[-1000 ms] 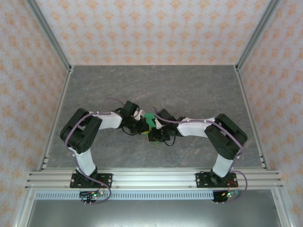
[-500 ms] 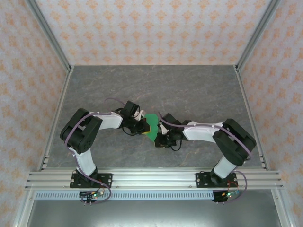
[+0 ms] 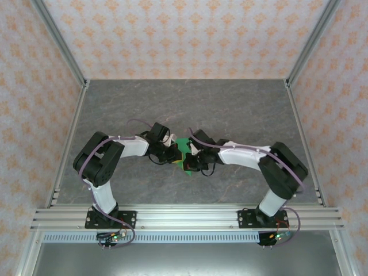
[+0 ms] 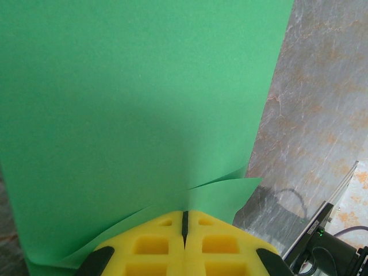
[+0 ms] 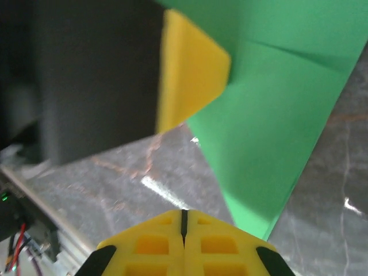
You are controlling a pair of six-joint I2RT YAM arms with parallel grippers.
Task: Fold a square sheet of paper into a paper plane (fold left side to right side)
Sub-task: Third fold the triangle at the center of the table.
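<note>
Top external view: the left gripper [image 3: 174, 155] is clamping the creased square sheet of paper [image 3: 183, 149] at the middle of the table [image 3: 230, 109]; the right gripper [image 3: 189, 163] is sitting with jaws together, just beside the sheet.

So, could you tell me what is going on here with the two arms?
A green paper is being folded at the middle of the table. The left gripper is shut on one edge of the creased paper. The right gripper is shut too, just beside the paper's lower corner, gripping nothing that I can see.
</note>
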